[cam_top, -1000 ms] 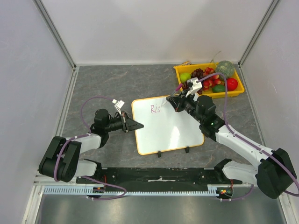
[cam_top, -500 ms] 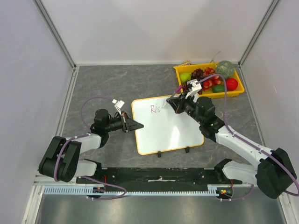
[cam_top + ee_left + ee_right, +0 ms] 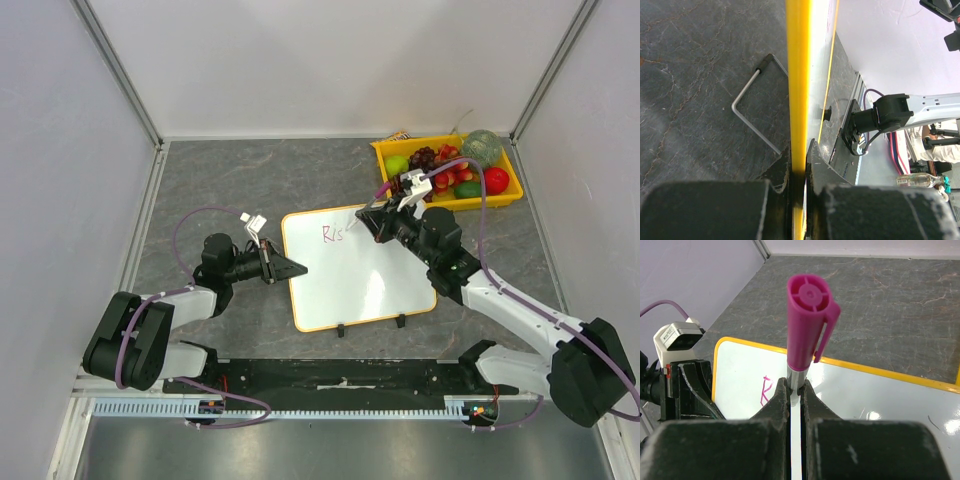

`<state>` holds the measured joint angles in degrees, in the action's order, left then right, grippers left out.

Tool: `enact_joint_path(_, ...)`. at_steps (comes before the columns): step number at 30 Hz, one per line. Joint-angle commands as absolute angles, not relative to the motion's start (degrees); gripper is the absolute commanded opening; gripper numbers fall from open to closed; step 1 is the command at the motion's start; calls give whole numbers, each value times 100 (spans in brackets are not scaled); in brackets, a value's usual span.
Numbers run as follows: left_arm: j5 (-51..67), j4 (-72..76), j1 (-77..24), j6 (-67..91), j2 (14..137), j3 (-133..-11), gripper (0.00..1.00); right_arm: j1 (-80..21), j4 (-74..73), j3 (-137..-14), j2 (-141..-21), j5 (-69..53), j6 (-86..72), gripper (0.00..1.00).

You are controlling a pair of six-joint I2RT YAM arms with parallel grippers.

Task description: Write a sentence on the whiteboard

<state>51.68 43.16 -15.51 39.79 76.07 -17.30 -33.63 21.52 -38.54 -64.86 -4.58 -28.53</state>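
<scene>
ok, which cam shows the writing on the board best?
Top external: the whole board is in frame and the writing shows as a few legible letters near its far left corner. Right wrist catches only one letter beside the marker and right gripper. Left wrist sees the board edge-on, with no writing visible.

Board (image 3: 358, 270) lies mid-table (image 3: 230, 180), with the tray (image 3: 470, 202) off at its 2 o'clock, far right. Left gripper (image 3: 297, 268) pinches the board's 9 o'clock edge. Right gripper (image 3: 371, 216) sits over the 12 o'clock edge, marker (image 3: 807, 320) clamped in it. Writing (image 3: 333, 234) sits in the 11 o'clock corner, just left of the marker. Clips (image 3: 341, 329) are on the 6 o'clock edge.
</scene>
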Motion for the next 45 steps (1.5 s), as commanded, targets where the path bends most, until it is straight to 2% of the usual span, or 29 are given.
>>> enact_joint_path(1,4201,3568,-1538,2953,7796,-1670,2,-3349,2540,-3867,-6618,-598,-2900,0)
enact_joint_path(13,4210,3603,-1538,2962,7831,-1670,2,-3340,2505,-3876,-6741,-712,-2883,0)
enact_joint_path(45,4184,3586,-1538,2962,7787,-1661,2,-3340,2198,-3735,-6636,272,-2830,0)
